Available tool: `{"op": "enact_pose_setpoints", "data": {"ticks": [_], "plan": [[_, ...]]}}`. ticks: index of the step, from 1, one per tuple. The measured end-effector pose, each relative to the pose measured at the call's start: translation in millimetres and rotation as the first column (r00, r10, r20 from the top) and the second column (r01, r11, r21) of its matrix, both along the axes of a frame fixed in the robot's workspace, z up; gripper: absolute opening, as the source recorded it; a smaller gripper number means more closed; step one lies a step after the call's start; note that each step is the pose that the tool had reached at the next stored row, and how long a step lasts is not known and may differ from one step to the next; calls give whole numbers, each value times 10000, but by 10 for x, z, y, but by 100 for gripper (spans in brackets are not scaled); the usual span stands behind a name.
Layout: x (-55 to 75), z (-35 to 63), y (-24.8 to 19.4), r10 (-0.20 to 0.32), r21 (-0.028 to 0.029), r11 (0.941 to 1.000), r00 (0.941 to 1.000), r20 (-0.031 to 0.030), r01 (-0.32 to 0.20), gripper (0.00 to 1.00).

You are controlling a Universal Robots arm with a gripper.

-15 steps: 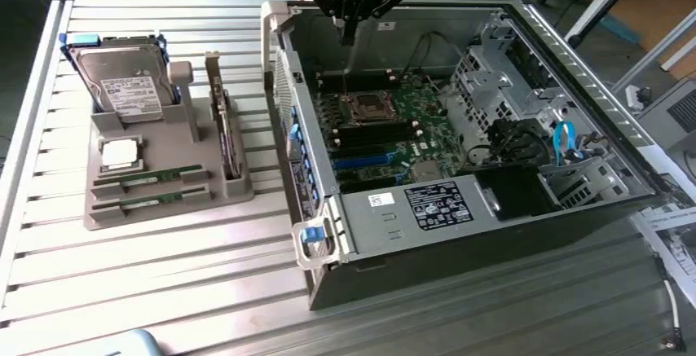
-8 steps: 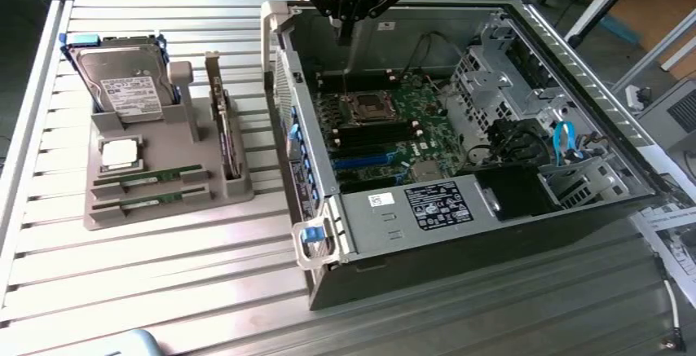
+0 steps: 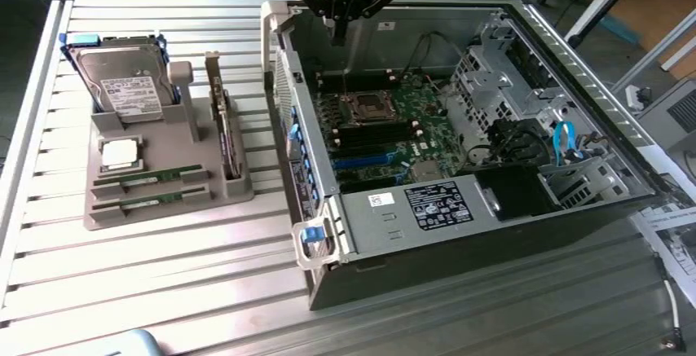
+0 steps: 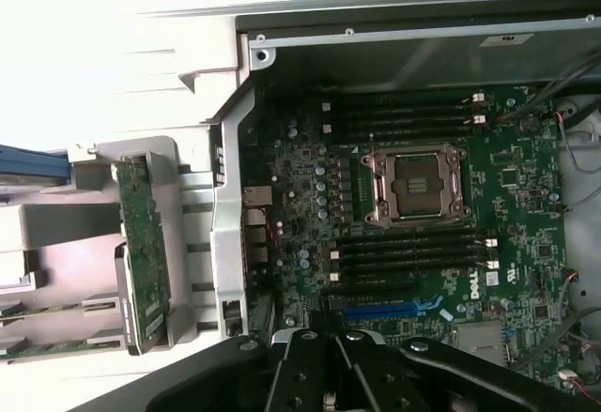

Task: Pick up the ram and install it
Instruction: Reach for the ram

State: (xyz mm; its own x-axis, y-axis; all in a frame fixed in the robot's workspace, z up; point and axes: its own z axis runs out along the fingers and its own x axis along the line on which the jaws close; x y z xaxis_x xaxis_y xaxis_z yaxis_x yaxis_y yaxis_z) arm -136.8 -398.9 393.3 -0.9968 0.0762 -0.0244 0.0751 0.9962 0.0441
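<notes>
Spotted the ram [image 3: 148,178] lying lengthwise in a slot of the grey holder [image 3: 103,219], out on the slatted table [image 3: 163,291] at the exterior view's left, well apart from the case [image 3: 326,234]; got a twin stick [image 3: 147,203] in the slot just beside it, nearer the holder's front edge; can't tell which of the two is meant, look identical; untouched so far, going by how both sit in their slots.

Would guess light as anything and stiff, but thin and easy to damage; no squeezing the little black chips, no rubbing the contact edge; best pinched across the two flat faces around the middle of the long upper edge so as not to tip; bare board probably a bit slick, so firm but gentle.

Moving outward: same holder carrying the square CPU chip [image 3: 120,154] just behind the sticks, the upright expansion card [image 3: 223,132] along one side, a hard drive [image 3: 130,83] at the back.

Then the open case with the motherboard [image 3: 408,128]; CPU socket [image 4: 418,185] in the middle, dark memory slots [image 4: 404,251] on either side, looking unfilled from the wrist view.

Gripper [image 3: 339,34] hanging over the far corner of the case, above the board, well away from the holder; jaws pinched together with nothing between them, far as can be seen.
</notes>
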Motion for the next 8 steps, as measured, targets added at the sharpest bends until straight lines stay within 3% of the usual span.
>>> {"op": "enact_pose_setpoints", "data": {"ticks": [8], "plan": [[-100,-1,0,0,1,10000,10000,1,0,11]]}}
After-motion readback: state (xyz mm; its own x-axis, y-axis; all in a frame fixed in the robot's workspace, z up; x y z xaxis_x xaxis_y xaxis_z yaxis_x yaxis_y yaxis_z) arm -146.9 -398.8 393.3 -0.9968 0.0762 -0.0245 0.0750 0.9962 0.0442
